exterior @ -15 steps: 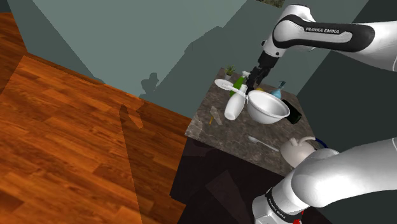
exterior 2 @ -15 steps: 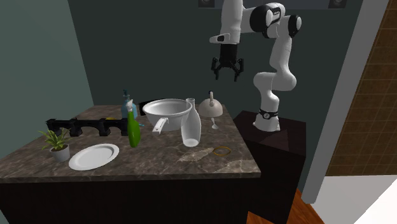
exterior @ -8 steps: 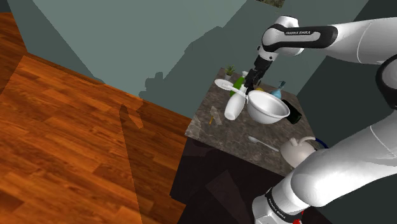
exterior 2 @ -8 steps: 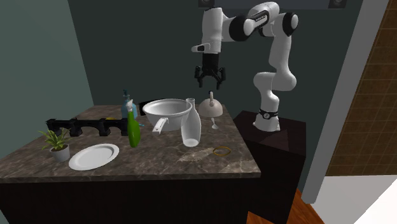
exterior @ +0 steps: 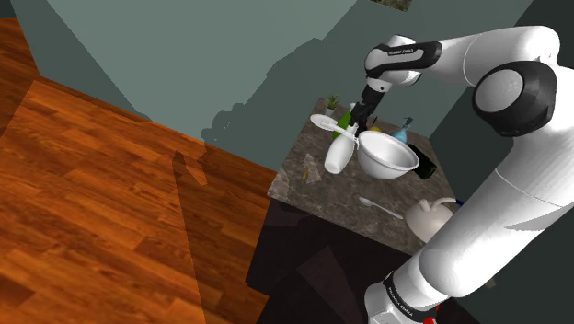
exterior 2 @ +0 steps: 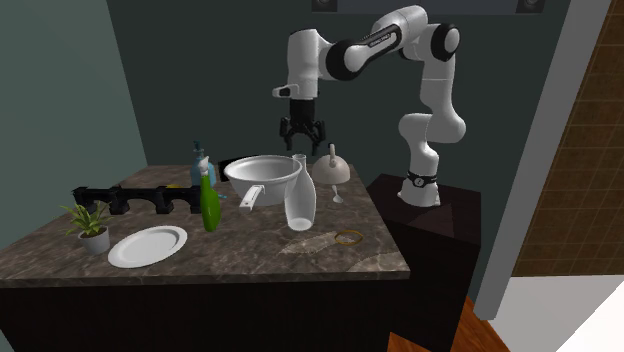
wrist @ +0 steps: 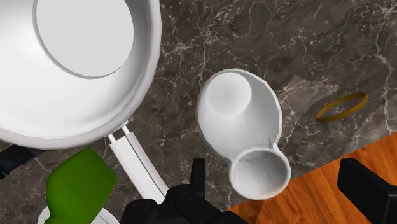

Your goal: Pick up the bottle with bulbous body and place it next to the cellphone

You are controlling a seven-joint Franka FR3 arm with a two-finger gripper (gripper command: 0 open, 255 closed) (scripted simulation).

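The bulbous bottle (exterior 2: 298,203) is pale and clear-looking, with a narrow neck, and stands upright near the counter's front beside the white bowl (exterior 2: 262,178). In the shoulder view the bottle (exterior: 338,153) is left of the bowl (exterior: 386,155). My gripper (exterior 2: 300,136) hangs open a short way above the bottle's mouth, touching nothing. From the wrist I look down on the bottle (wrist: 240,113); its round mouth lies between and below the spread fingers of the gripper (wrist: 285,186). A flat black thing (exterior: 424,167), perhaps the cellphone, lies at the bowl's far side.
A green bottle (exterior 2: 209,205), a blue spray bottle (exterior 2: 200,160), a white plate (exterior 2: 148,246), a potted plant (exterior 2: 92,226) and a black rack (exterior 2: 140,200) crowd the dark marble counter (exterior 2: 250,262). A white bell-shaped piece (exterior 2: 332,172) and a gold ring (exterior 2: 349,237) sit near the bottle.
The arm has swung toward the second exterior view's left and come lower, from beside the bowl to over the bottle. The fingers stayed open. Nothing on the counter moved.
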